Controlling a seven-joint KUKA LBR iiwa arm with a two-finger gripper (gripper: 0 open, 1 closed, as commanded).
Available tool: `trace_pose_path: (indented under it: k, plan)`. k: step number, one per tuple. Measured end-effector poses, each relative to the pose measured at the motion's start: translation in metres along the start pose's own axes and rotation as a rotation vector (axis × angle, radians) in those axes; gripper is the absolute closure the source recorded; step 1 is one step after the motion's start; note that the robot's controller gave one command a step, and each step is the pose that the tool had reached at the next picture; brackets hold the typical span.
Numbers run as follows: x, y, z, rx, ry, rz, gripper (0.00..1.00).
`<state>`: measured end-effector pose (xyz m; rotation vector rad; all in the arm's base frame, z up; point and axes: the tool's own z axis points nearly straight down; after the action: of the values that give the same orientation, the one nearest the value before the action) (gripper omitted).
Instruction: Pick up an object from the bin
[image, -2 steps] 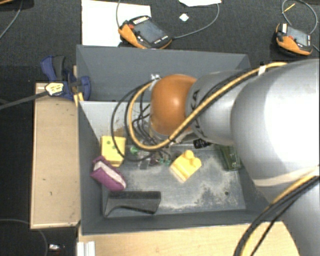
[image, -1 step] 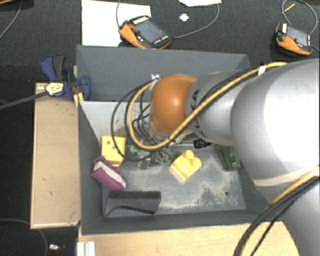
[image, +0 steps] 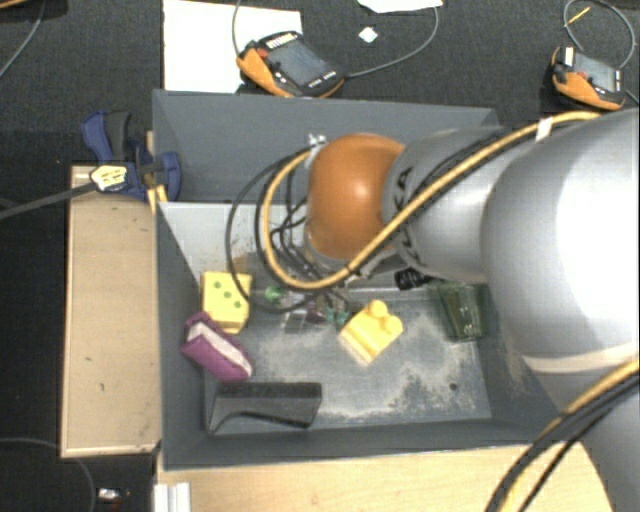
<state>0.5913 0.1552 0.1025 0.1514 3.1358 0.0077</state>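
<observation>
My gripper (image: 312, 312) reaches down to the bin floor near the middle, mostly hidden under the arm's wrist. Just to its right, close beside it, lies a yellow toy brick (image: 371, 331) with a stud on top. To its left a yellow block with green dots (image: 225, 299) leans near the left wall. Between that block and the gripper, a small green bit (image: 271, 295) shows on the floor.
A purple and pink object (image: 213, 348) lies by the left wall, in front of the dotted block. A black wedge-shaped piece (image: 262, 404) rests along the front wall. A dark green rectangular piece (image: 462, 310) sits at the right, partly under the arm.
</observation>
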Motion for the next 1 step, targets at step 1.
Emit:
trace_pose_path:
  k: [1]
  plan:
    - [-0.0009, 0.0003, -0.0370, -0.001, -0.003, 0.001, 1.00]
